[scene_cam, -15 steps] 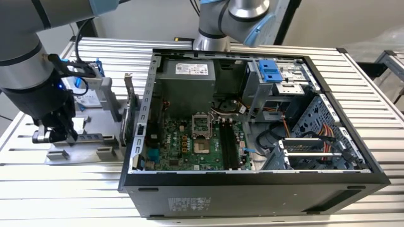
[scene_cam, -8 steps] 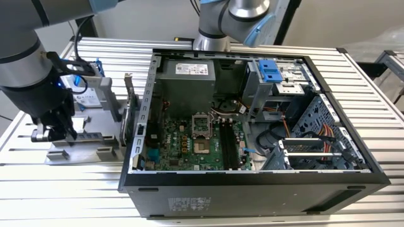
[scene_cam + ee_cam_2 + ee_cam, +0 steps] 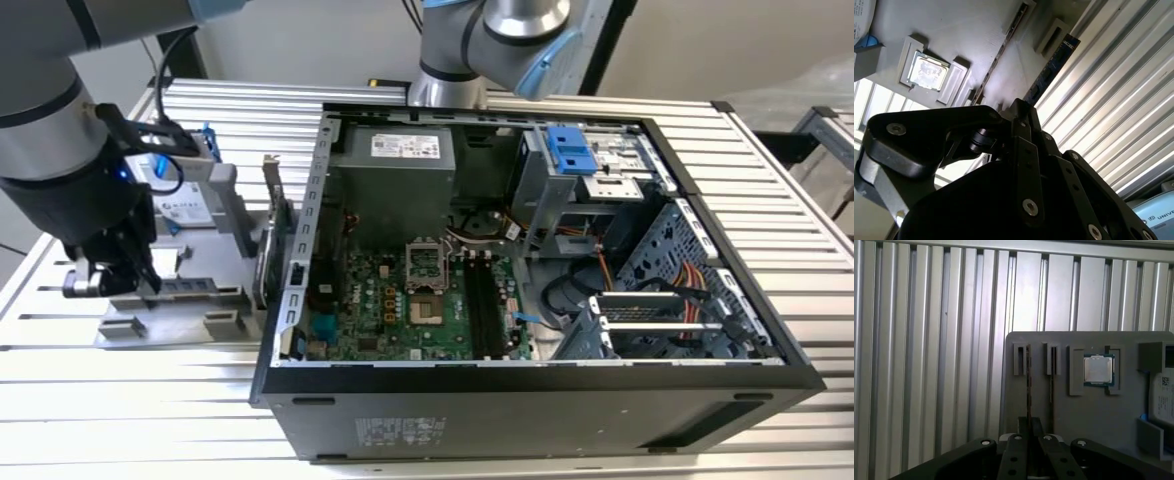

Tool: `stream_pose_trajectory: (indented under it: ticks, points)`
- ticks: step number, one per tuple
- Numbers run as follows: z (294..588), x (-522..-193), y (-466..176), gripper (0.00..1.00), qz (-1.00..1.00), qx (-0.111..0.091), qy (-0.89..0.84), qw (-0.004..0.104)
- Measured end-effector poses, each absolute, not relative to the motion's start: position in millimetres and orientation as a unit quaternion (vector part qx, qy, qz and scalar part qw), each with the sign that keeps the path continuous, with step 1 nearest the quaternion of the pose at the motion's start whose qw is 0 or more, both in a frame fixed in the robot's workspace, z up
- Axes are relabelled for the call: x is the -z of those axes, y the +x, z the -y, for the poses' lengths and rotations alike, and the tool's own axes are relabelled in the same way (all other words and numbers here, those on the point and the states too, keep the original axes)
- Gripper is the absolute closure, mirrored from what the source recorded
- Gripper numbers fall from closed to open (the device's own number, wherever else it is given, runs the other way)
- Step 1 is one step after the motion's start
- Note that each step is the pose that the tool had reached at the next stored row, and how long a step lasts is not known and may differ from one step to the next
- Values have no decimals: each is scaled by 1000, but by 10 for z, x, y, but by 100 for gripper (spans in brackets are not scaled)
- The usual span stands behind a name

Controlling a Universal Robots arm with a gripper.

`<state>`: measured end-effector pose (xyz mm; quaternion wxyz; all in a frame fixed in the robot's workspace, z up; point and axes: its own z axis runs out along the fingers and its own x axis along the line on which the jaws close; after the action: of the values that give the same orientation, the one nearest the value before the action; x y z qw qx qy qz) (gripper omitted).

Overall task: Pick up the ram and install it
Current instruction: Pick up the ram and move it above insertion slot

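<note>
Two dangers I see from here. First, the fingers [image 3: 1035,426] seem to grip only a small part of the ram [image 3: 1028,385], so it could turn or slip in the grip and then meet its socket crooked. Second, the ram hangs, as far as I can tell, clear of its narrow slot but still close to the other parts of the grey holder [image 3: 1094,415]. A careless move could knock it against the slot wall or disturb the second stick [image 3: 1052,380] just beside it.

The fingers look almost fully closed and press the ram from both flat sides. In the second wrist view the ram [image 3: 1051,70] runs out from between them as a dark blue board. Further on the holder sits a processor chip [image 3: 1098,369]. Far off on the bench [image 3: 134,400], the open computer case [image 3: 534,410] shows black memory sockets [image 3: 483,300], well apart from the ram.
</note>
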<state>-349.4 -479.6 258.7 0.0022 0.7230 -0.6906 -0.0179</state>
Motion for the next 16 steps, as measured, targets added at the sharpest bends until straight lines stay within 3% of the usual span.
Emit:
stream_pose_trajectory:
  ticks: [16]
  points:
    - [4796,-2640,-3496,100,691,18,723,2]
